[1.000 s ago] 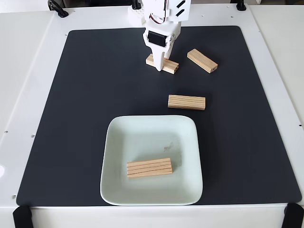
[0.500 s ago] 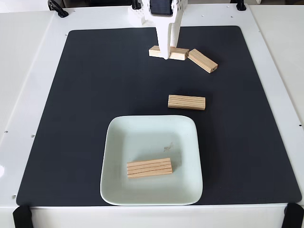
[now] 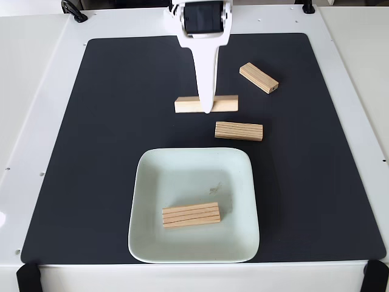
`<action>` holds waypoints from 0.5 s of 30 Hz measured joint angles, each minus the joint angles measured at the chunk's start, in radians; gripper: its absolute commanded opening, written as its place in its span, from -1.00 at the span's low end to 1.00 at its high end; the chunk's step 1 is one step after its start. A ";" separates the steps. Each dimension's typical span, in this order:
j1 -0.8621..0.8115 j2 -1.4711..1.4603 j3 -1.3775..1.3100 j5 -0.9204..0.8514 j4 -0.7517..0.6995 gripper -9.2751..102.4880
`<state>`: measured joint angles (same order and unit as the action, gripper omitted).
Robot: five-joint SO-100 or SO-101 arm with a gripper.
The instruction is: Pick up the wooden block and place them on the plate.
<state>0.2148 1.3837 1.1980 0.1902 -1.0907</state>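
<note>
black mat point(image 3: 91, 152) on white table point(image 3: 30, 91) (plate point(image 3: 146, 237) near front)

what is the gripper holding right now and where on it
The gripper is shut on a wooden block, gripping it near the middle of its length, slightly toward its right end in the fixed view. The block sits level across the fingers.

The arm point(image 3: 200, 21) runs off the top edge, its upper part cut away. The white finger point(image 3: 206, 79) covers the middle of the held wooden block point(image 3: 188, 104), so the far finger and the grip itself stay hidden.
</note>
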 measured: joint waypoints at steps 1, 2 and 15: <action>-0.008 -0.051 -0.055 -0.018 0.012 -0.80; -0.014 -0.101 -0.110 -0.032 0.025 -0.80; -0.023 -0.663 -0.769 -0.158 0.189 -0.80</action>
<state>0.1917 0.7210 0.4295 0.0322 -0.9020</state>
